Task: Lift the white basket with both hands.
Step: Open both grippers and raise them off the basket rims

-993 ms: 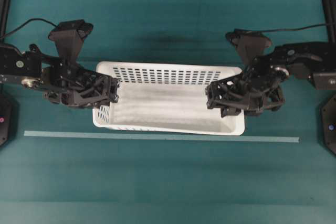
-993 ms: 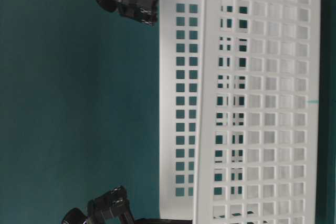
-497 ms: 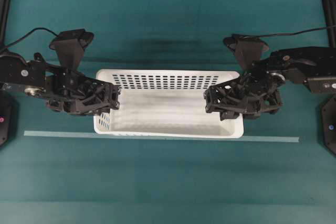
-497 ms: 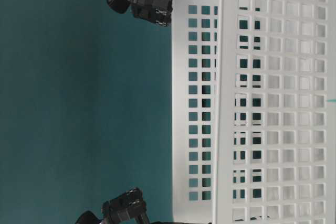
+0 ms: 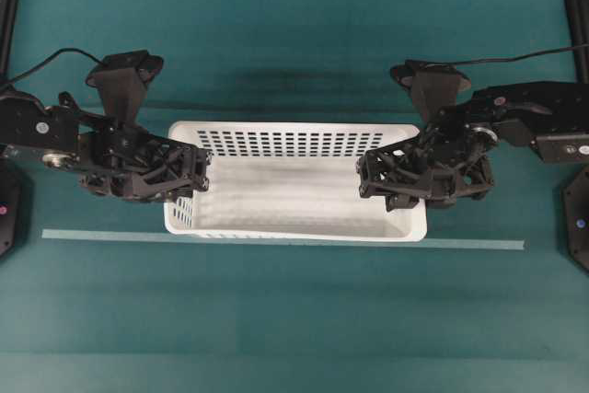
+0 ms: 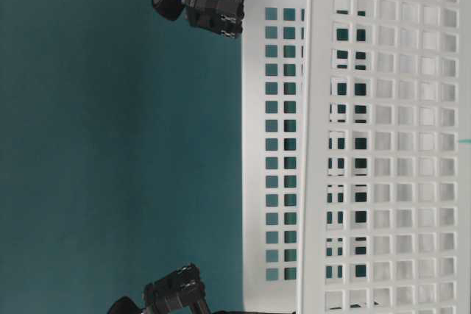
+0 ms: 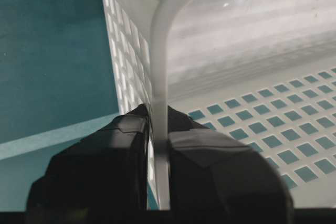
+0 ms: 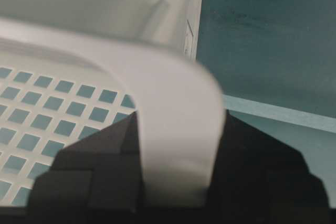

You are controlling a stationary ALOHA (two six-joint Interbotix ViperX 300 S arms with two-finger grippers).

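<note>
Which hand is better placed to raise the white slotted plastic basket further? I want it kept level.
Neither, probably. The left hand clamps the white slotted plastic basket's left rim; the right hand clamps the right rim, so they should likely rise together.

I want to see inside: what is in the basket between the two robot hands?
Nothing: overhead, only the white basket's bare floor lies between the left gripper and right gripper.
</note>
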